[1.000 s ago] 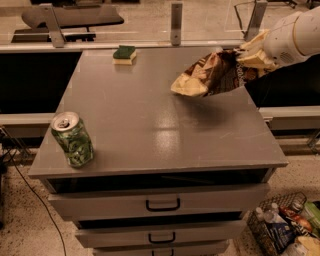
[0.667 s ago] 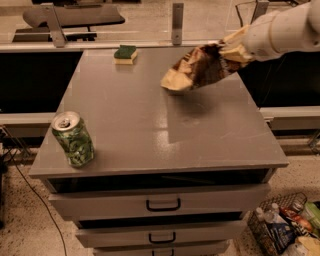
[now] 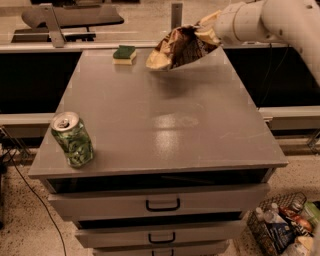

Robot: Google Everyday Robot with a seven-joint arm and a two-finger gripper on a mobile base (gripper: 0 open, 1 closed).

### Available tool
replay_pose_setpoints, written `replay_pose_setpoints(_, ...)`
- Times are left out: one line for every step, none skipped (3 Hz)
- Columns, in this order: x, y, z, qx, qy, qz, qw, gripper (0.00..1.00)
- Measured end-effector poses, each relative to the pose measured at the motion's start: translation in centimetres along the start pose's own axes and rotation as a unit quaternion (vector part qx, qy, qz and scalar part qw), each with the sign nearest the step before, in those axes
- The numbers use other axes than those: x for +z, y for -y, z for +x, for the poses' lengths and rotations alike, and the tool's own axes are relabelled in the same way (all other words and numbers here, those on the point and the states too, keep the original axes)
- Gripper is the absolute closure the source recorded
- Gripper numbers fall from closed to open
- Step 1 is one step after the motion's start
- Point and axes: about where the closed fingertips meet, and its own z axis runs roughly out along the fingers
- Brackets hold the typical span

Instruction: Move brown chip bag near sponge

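Note:
The brown chip bag is crinkly dark brown with cream ends. It hangs in the air over the far part of the grey cabinet top, tilted down to the left. My gripper is shut on the bag's right end, coming in from the upper right on a white arm. The sponge, green on top and yellow below, lies near the far edge of the top, a short way left of the bag's low end. Bag and sponge are apart.
A green soda can stands near the front left corner. Drawers with black handles are below the top. A wire basket of bottles sits on the floor at the lower right. A glass partition edge stands behind the table.
My gripper has carried the chip bag left and toward the far edge, closer to the sponge. The can and sponge have not moved.

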Motion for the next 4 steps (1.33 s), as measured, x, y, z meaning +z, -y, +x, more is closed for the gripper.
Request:
replay_pose_setpoints(3.8,1.6,0.1,0.007,0.009,0.029,0.9995,1.0)
replay_pose_setpoints(7.5,2.9,0.8,0.02,0.009,0.058,0.9981,1.0)
replay_pose_setpoints(10.8,3.0,2.2,0.033,0.0,0.076,0.9966,1.0)
replay_pose_setpoints(12.7,2.5,3.6,0.047,-0.007,0.082,0.9955,1.0)
